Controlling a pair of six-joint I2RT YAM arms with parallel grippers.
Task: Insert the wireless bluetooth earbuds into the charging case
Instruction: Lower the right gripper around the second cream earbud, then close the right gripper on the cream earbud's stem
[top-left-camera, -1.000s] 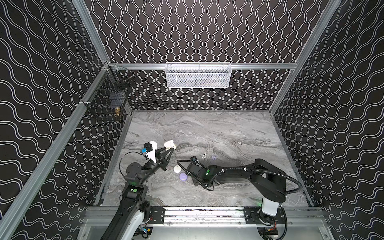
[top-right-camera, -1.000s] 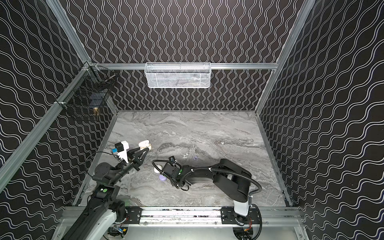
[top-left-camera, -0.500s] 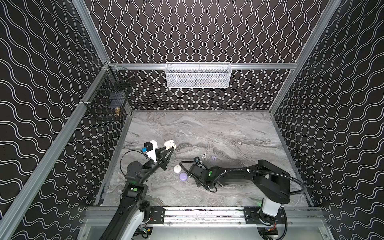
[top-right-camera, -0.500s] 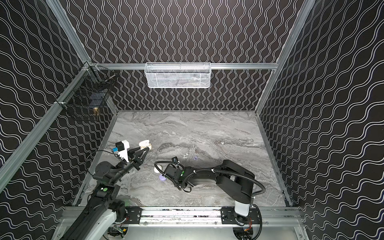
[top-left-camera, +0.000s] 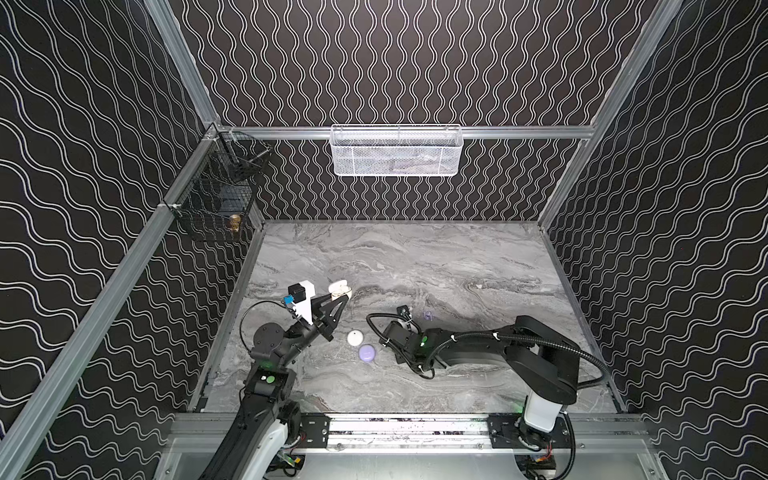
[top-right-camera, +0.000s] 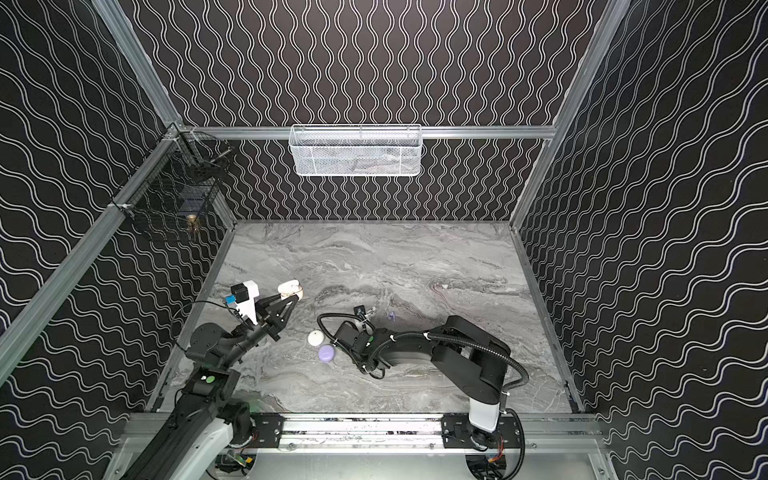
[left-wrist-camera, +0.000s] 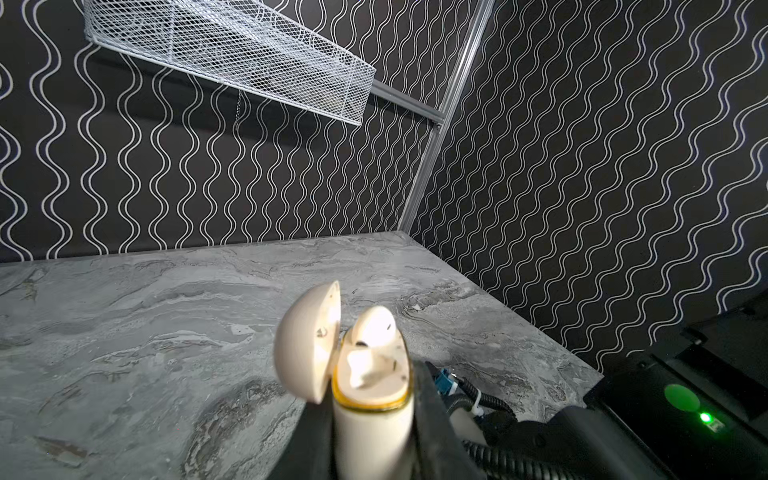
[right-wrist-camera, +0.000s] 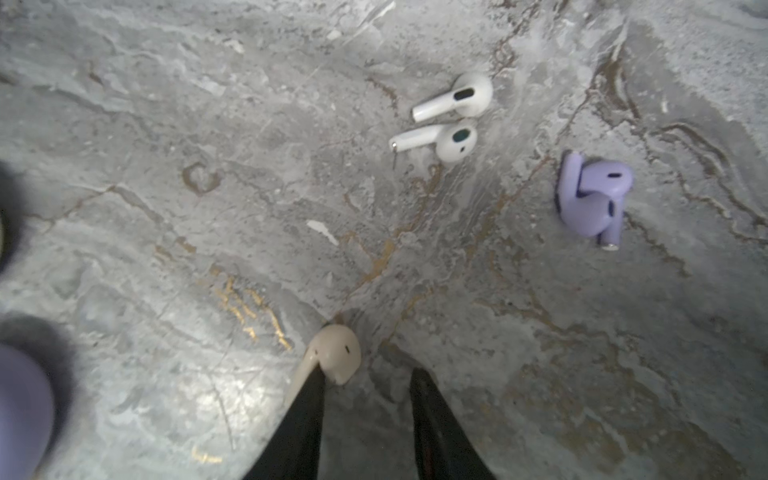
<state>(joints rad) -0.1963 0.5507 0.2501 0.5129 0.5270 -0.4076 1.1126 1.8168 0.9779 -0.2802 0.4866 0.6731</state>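
The left gripper (left-wrist-camera: 368, 392) was clamped tight on the cream charging case (left-wrist-camera: 370, 419). It held the case up off the tabletop (top-left-camera: 457, 257) near the left edge, with the lid (left-wrist-camera: 307, 345) swung open. At least one earbud head (left-wrist-camera: 374, 328) poked out of it, and I couldn't tell whether the second slot was filled.

The right gripper (right-wrist-camera: 370, 372) was down close to the marble about the middle of the tabletop. Its fingers (right-wrist-camera: 307, 415) were partly apart with nothing between them. A cream earbud (right-wrist-camera: 334, 357) lay touching the tip of one finger, its stem running along that finger's outer side, and it did not look gripped. Beyond it two white earbuds (right-wrist-camera: 453, 97) lay side by side, and a lavender pair (right-wrist-camera: 590, 195) was piled together nearer the right edge. A round white case (top-left-camera: 354, 338) and a lavender case (top-left-camera: 366, 353) sat just beside each other between the two arms.

To my eye the step in hand was picking up the cream earbud for the open case. The next move would call for shifting the fingers sideways so the bud sat between them, then closing gently on so small and slippery a piece. After that it would have to be carried across to the held case and its stem lined up with the free slot.
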